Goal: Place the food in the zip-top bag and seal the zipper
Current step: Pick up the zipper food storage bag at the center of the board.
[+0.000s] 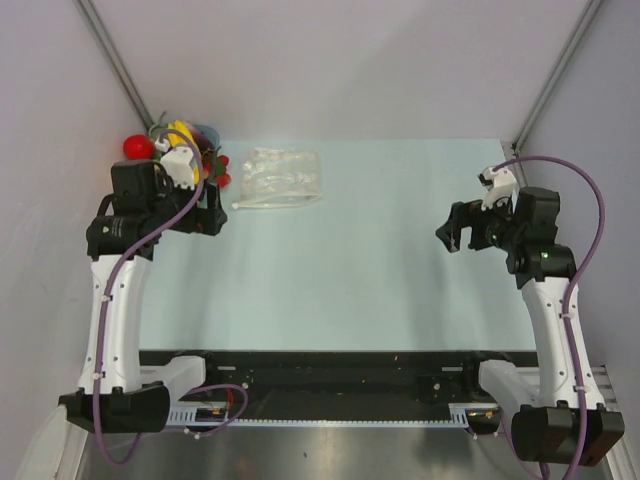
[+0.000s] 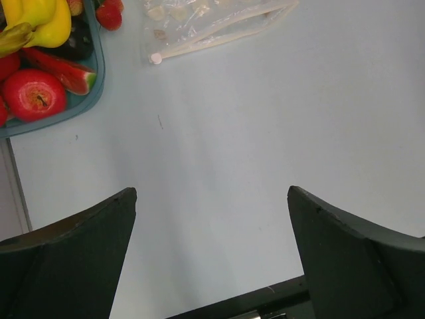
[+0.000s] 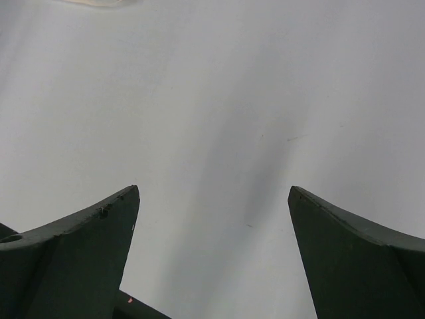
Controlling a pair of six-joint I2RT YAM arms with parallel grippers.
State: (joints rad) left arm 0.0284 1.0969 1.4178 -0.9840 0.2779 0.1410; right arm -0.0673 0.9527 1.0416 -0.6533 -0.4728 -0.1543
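**A:** How do the left fingers [image 1: 205,222] stand?

**B:** Spread wide, holding nothing. They hang over the pale worktop [image 1: 350,280] at the far left, just on the near side of the basket.

**A:** And the right fingers [image 1: 452,235]?

**B:** The same, wide apart and empty. They are above the worktop on the right side, well apart from everything else.

**A:** Where is the bag?

**B:** 1 clear bag [image 1: 282,178] lies flat on the worktop toward the far edge, left of centre and just right of the basket. Its zipper [image 1: 272,203] is 1 whitish strip along the near edge, with 1 small round white tab [image 2: 156,58] at its left end. I can't tell whether the strip is pressed shut. A few pale bits show through the plastic, but I can't tell what they are.

**A:** And the food [image 1: 180,135]?

**B:** It is heaped in 1 blue basket [image 2: 95,93] in the far left corner. The left wrist view shows 1 red apple [image 2: 33,95], 1 watermelon slice [image 2: 63,70], 1 bunch of yellow bananas [image 2: 40,20] and 1 dark piece [image 2: 80,45] under the bananas. There are also 2 red strawberries [image 2: 109,13] at the basket's right rim, and I can't tell whether they are inside or outside. More pieces are cut off by the picture's edge, so I can give no total.
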